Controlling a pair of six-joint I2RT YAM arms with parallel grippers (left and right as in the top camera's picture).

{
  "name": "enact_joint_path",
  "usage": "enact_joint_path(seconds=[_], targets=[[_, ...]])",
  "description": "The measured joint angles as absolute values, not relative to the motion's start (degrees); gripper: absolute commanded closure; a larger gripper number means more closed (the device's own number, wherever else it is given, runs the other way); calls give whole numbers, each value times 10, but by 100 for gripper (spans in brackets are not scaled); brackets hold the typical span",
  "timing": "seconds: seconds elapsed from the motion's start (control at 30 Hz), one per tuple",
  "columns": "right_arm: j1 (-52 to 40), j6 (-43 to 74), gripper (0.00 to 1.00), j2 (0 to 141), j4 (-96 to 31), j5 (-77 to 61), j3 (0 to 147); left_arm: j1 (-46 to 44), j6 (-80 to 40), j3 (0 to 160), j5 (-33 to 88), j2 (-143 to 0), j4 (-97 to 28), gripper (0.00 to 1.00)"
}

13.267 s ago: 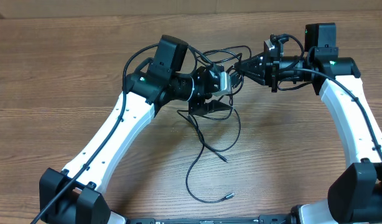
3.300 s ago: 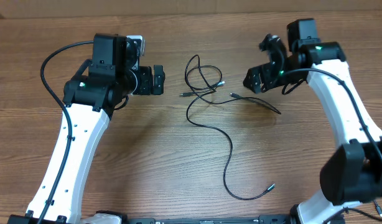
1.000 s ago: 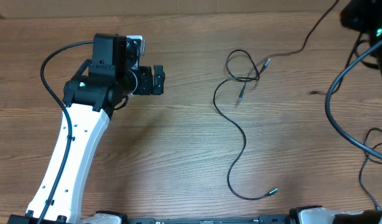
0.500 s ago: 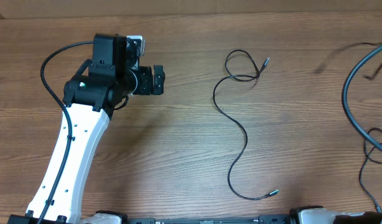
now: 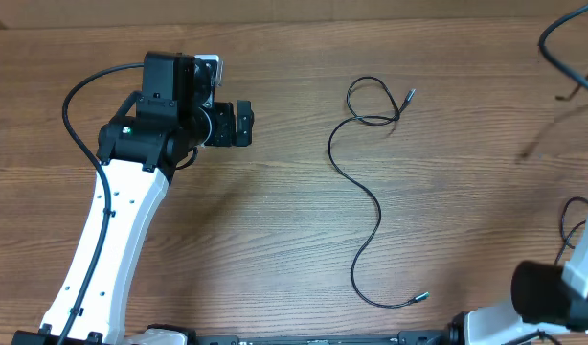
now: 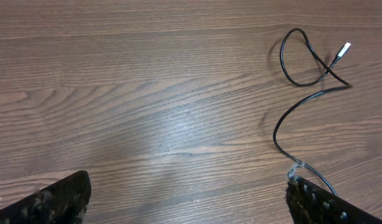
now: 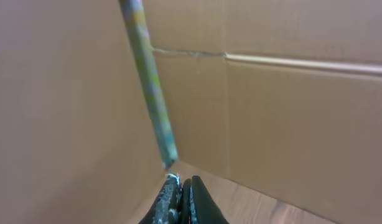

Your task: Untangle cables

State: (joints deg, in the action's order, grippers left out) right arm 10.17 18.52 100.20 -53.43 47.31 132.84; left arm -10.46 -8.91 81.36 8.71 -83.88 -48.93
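A thin black cable [image 5: 356, 182] lies on the wooden table, with a small loop [image 5: 371, 101] at the far end and plugs at both tips. In the left wrist view the cable's loop [image 6: 303, 59] and silver plug [image 6: 344, 50] sit at the upper right, and the cord runs down past my right fingertip [image 6: 312, 200]. My left gripper [image 5: 244, 123] [image 6: 188, 180] hangs open and empty, left of the cable. My right gripper [image 7: 181, 182] is shut inside a cardboard box [image 7: 290, 118]. No cable shows in its jaws. It is out of the overhead view.
Thick black arm wires [image 5: 562, 53] cross the top right corner of the overhead view. The right arm's base [image 5: 553, 297] stands at the bottom right. A pale strip [image 7: 150, 87] runs down the box's inner corner.
The right arm has swung off the table's right side, and the second cable seen a second ago still shows at the right edge of the overhead view. The left arm has moved to the left.
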Motion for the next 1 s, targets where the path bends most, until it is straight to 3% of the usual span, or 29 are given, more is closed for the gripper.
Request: enact_joint_path(seconds=[0.63, 0.87, 0.9, 0.93, 0.97, 1.0], targets=[[335, 225, 96, 1181, -512, 319, 1328, -105, -89, 814, 87, -839, -489, 0], [352, 225, 96, 1272, -544, 303, 1327, -105, -89, 814, 87, -839, -489, 0], [352, 225, 82, 1288, -554, 302, 1327, -105, -89, 814, 87, -839, -489, 0], [351, 225, 27, 1300, -563, 300, 1327, -105, -89, 814, 87, -839, -489, 0], [351, 223, 0, 1309, -572, 295, 1327, -105, -89, 814, 87, -839, -489, 0], [351, 226, 0, 1319, -584, 286, 1327, -105, -89, 814, 87, -839, -489, 0]])
